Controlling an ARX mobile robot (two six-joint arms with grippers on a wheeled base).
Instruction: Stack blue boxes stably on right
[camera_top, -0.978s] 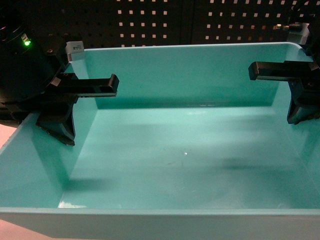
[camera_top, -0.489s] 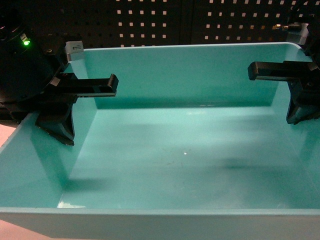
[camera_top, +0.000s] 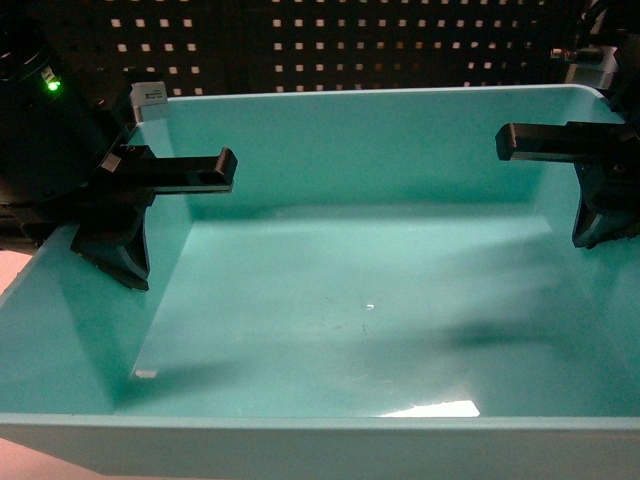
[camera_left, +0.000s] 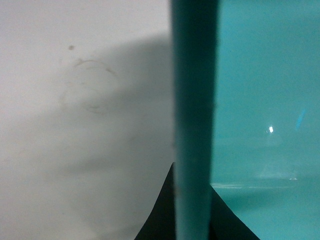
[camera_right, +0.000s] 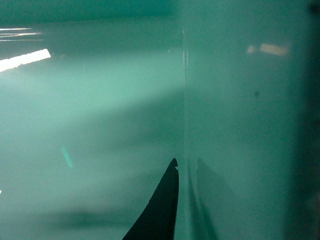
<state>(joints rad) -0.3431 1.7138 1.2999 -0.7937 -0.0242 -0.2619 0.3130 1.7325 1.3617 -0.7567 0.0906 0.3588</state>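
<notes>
A light turquoise tub, one of the blue boxes, fills the head view with its open top toward me and nothing inside. My left gripper is shut on its left wall. In the left wrist view the wall's edge runs straight up between the two black fingers. My right gripper is shut on the right wall. The right wrist view shows one dark finger inside the tub, pressed against the wall. The other finger is only a shadow through the plastic.
A dark pegboard stands behind the tub. A pale surface lies below the tub's left side, with a pinkish strip at the head view's left edge. The tub blocks everything beneath it.
Both grippers hold the tub just as before. The pegboard behind has shifted in view. The bright reflection on the tub floor has moved from the left corner to the right.
</notes>
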